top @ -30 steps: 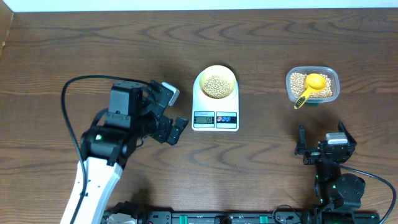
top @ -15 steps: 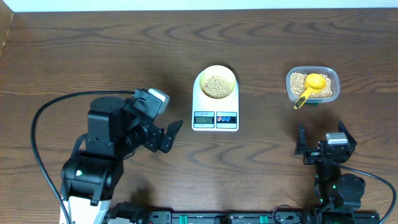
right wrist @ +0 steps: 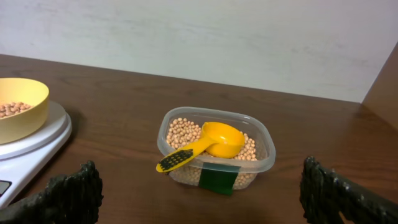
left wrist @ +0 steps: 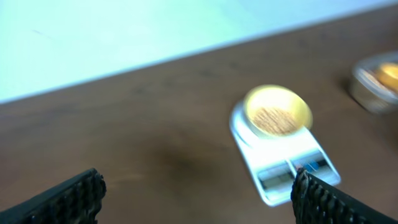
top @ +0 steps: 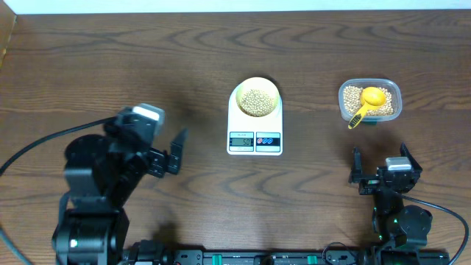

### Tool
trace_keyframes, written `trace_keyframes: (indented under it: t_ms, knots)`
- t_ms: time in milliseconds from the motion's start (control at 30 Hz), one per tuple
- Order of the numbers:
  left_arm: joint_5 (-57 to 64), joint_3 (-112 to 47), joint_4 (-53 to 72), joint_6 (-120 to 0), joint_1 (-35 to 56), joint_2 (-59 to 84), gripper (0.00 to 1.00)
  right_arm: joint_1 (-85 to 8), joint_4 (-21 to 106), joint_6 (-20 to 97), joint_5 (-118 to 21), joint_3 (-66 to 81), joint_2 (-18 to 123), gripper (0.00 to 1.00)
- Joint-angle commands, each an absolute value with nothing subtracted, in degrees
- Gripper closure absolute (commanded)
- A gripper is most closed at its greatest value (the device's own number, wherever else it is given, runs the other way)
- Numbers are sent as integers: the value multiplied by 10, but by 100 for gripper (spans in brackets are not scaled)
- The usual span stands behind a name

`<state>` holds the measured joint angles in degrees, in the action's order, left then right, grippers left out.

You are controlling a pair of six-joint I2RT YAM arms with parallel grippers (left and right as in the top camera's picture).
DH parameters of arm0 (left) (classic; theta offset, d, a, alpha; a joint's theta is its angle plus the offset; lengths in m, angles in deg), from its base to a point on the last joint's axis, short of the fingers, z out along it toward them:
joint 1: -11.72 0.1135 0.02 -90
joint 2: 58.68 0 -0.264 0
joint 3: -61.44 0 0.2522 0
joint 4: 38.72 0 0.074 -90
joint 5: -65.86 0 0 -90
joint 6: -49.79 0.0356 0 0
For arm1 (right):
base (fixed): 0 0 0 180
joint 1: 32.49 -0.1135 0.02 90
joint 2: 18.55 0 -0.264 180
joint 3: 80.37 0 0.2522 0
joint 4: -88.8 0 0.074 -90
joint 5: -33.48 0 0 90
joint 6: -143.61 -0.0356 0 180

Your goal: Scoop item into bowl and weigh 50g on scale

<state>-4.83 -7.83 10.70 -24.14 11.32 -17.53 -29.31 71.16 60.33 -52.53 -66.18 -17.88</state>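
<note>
Jaws wide and empty on both arms; left gripper (top: 174, 153) retreats lower-left off the white digital scale (top: 255, 127), so weighing looks finished.

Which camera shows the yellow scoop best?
The right wrist view: the scoop lies close and sharp on the beans in the tub. Overhead shows it small; the left wrist view only a blurred patch.

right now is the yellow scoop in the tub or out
In. The scoop rests on the beans inside the clear tub, handle over the rim.

yellow scoop (right wrist: 211, 144) lies on beans (right wrist: 181, 130) in tub (right wrist: 264, 160).
</note>
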Motion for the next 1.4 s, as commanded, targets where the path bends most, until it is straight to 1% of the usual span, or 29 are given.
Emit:
trace_keyframes:
  t_ms: [0,133,233,400,567,867,1100,1367]
  knots:
    - [-68,-49,74,-249,150,-209,2,-296,709,610,-533,-663,-182,1]
    - [-53,12,17,-249,186,-262,2,-296,709,610,-533,-663,-182,1]
    - [-53,49,-13,-255,191,-297,2,-296,709,610,-533,-663,-182,1]
    - [-54,88,-32,-258,191,-346,2,-296,709,610,-533,-663,-182,1]
    - [-54,122,-50,-302,191,-397,2,-296,709,610,-533,-663,-182,1]
    - [-54,177,-80,-322,190,-490,2,-296,709,610,-533,-663,-182,1]
    - [-73,217,-143,-390,189,-518,2,-296,709,610,-533,-663,-182,1]
    - [-111,278,-238,-393,144,-519,2,-296,709,610,-533,-663,-182,1]
